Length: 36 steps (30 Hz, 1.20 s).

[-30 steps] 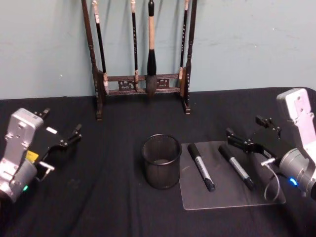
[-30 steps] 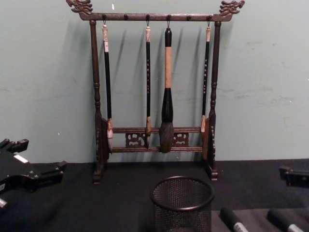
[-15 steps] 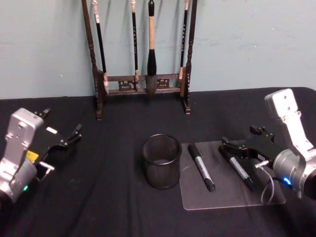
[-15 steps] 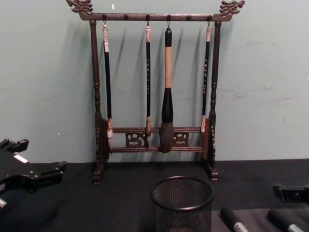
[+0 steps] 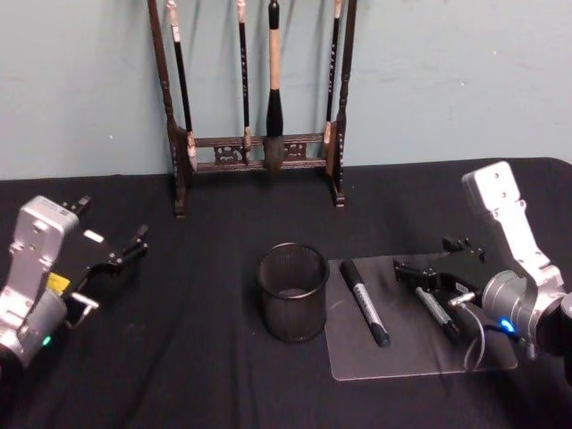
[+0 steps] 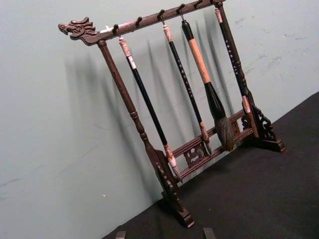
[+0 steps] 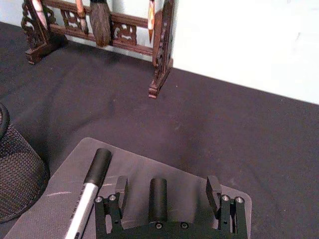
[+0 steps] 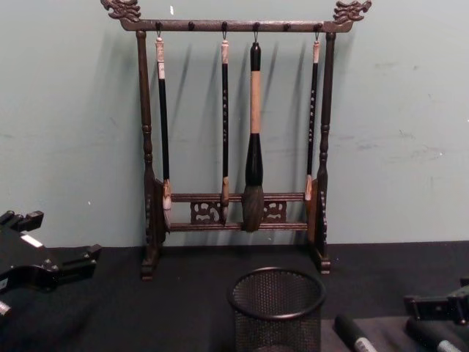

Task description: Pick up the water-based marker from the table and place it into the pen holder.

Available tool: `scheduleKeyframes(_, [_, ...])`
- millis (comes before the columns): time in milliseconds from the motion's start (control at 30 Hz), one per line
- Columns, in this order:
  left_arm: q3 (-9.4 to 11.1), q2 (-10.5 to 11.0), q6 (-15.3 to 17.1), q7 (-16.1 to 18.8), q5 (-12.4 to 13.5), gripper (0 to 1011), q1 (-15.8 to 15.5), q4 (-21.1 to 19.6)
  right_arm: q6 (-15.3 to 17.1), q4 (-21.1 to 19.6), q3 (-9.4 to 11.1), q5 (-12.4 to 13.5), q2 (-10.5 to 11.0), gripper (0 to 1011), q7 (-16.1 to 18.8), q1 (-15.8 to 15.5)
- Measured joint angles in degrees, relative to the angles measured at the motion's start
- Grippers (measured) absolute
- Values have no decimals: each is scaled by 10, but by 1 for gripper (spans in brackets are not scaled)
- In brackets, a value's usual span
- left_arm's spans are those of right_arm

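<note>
The right-hand marker [image 5: 438, 311] lies on the table's [image 5: 206, 357] mat [image 5: 402, 357], right of the pen holder [image 5: 293, 290], its long axis running far-left to near-right. The right gripper [image 5: 420, 253], spread wide (gripping nothing), straddles its far end and hides part of it. The left gripper [image 5: 113, 219] idles with its fingers apart at the left.

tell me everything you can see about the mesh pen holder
The pen holder is a small round cup of black wire mesh with a solid black rim, tapering slightly toward its base. It stands upright on the black-clothed table, in front of the brush rack. It looks empty, with its floor showing through the open top. A clear mat lies just to its right; whether the two touch is unclear.
</note>
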Motion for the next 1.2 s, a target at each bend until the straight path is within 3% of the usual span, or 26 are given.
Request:
scheduleKeyframes(433, [0, 0, 0, 0, 0, 1001, 0, 0, 23, 24, 1, -16, -17, 1002, 16, 13])
scheduleKeyframes(1200, [0, 0, 0, 0, 0, 1001, 0, 0, 29, 52, 7, -51, -40, 1002, 31, 18])
